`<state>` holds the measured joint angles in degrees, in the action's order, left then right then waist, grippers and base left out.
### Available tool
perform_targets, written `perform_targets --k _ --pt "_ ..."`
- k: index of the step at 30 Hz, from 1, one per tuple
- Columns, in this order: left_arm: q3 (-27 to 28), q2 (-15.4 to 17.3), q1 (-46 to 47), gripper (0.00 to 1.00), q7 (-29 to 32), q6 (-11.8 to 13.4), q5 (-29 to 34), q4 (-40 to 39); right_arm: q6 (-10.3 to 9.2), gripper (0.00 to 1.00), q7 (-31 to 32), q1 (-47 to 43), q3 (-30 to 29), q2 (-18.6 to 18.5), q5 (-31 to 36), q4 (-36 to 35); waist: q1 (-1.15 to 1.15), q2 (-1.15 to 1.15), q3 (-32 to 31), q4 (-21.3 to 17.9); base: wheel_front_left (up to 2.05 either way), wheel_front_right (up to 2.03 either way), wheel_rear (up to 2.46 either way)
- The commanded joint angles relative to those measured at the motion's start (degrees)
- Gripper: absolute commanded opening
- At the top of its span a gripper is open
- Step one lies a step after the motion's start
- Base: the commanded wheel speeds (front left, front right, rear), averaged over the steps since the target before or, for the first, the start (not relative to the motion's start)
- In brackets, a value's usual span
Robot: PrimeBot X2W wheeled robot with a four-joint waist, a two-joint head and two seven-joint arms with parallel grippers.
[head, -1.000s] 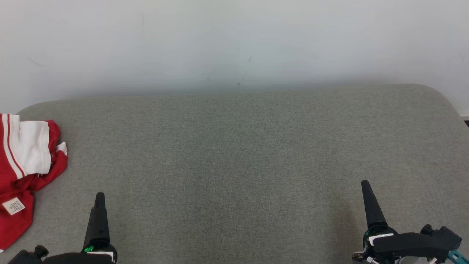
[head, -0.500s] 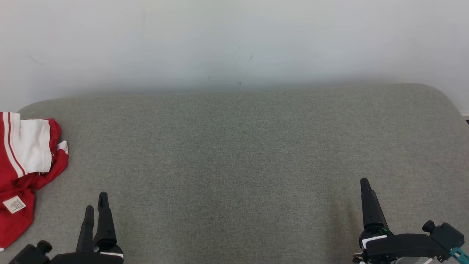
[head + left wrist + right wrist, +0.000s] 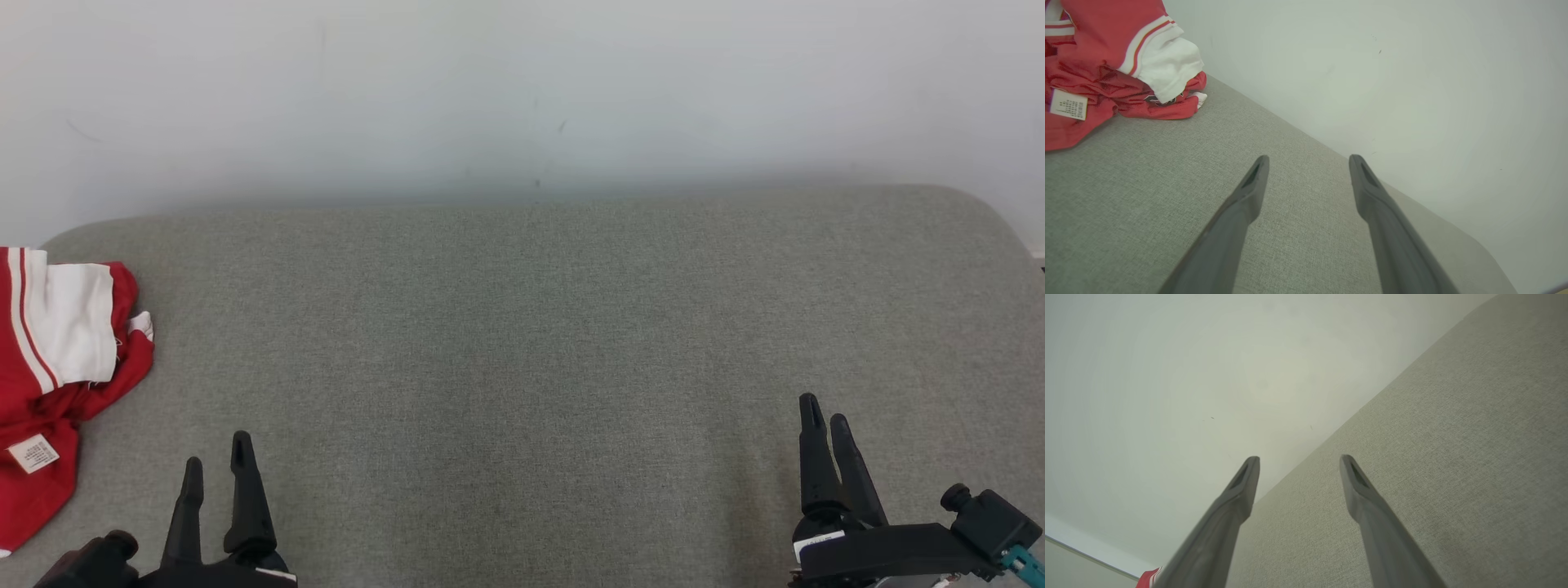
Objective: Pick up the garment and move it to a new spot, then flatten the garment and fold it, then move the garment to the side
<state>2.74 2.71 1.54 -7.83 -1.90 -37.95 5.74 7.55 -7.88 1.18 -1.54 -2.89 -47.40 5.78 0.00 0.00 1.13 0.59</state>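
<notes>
You see soft, creased cloth in the garment (image 3: 49, 408), a coarse matt weave over the table (image 3: 522, 367), a smooth matt wall (image 3: 522, 82) and smooth matt fingers (image 3: 1241, 212).

**Open cushion, one heap at nine o'clock**

The grey cushion (image 3: 522, 351) gives open passage from its centre out to three o'clock and down to six. A crumpled red-and-white garment (image 3: 57, 359) blocks the nine o'clock edge. The white wall (image 3: 522, 90) closes off twelve o'clock along the far edge.
</notes>
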Motion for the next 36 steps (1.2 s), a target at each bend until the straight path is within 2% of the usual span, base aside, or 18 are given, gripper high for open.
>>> perform_targets --k 1,25,36 --pt "-0.2 0.2 0.0 1.0 -0.6 0.3 1.8 -0.8 -0.06 1.0 -0.5 0.0 0.0 0.0 1.9 -0.8 0.0 0.0 -0.1 0.0 0.0 0.0 0.0" --pt "-2.0 0.2 -2.9 1.0 -4.0 1.5 20.4 -1.1 -0.09 1.0 -4.0 -1.3 0.9 0.0 23.2 -1.3 0.0 0.0 -0.5 0.2 0.0 0.0 0.0" --pt "-1.5 0.3 -3.1 1.0 -5.3 1.7 25.5 -1.2 -0.1 1.0 -5.1 -1.6 1.3 0.0 29.2 -1.5 0.0 0.0 -0.5 0.3 0.0 0.0 0.0"
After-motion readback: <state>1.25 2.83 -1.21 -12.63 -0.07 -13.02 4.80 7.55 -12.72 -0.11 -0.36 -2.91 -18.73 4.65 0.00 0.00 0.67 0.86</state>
